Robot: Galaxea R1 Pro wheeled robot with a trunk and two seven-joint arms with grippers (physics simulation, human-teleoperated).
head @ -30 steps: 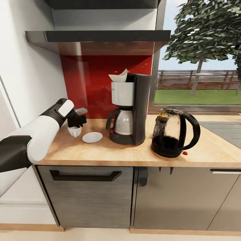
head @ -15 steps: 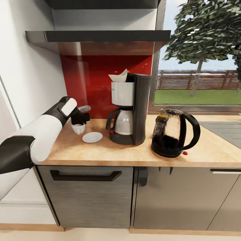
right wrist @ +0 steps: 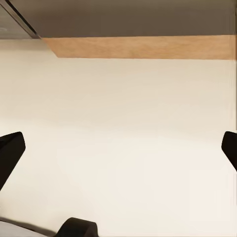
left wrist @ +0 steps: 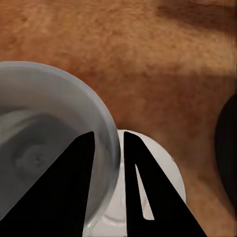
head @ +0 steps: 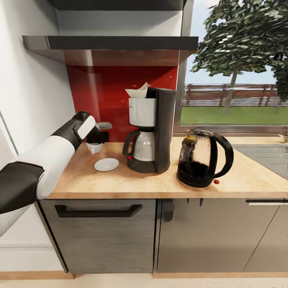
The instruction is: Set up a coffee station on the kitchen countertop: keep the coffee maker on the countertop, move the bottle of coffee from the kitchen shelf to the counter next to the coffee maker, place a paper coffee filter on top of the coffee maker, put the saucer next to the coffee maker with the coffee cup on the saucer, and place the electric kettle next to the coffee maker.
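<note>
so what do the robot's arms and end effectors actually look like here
The left arm has a smooth white rounded forearm shell, a black upper segment and a black wrist bearing a white panel. The left end effector has two flat, black, tapering fingers. The right end effector's fingers are black too. No cables or markings are visible.

Bare countertop point(head: 100, 180) lies at 6 o'clock of the saucer point(head: 106, 164). At its 3 o'clock the coffee maker point(head: 152, 130) blocks passage, seemingly with a narrow gap; the shelf point(head: 112, 43) caps headroom. Open counter separates coffee maker and electric kettle point(head: 202, 158).
</note>
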